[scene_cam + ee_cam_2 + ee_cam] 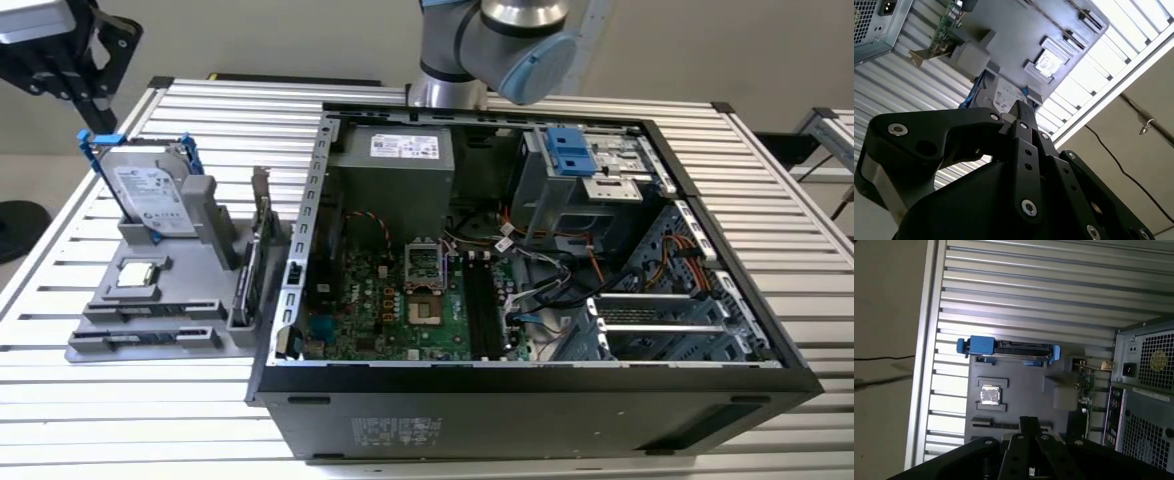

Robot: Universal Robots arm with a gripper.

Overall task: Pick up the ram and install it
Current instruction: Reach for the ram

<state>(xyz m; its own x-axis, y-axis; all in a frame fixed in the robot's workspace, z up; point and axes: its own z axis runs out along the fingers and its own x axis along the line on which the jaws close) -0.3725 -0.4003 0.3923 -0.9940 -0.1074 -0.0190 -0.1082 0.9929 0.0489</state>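
— Where is the ram?
— It lies in a slot at the near edge of the gray holder, with nothing touching it. Behind it on the holder sits a square chip, then the hard drive, standing on edge.
— And the hand?
— It is closed on nothing and hangs above the holder's far end, over the hard drive, well apart from the ram.
— The computer case?
— It is open, on the worktop just beside the holder.
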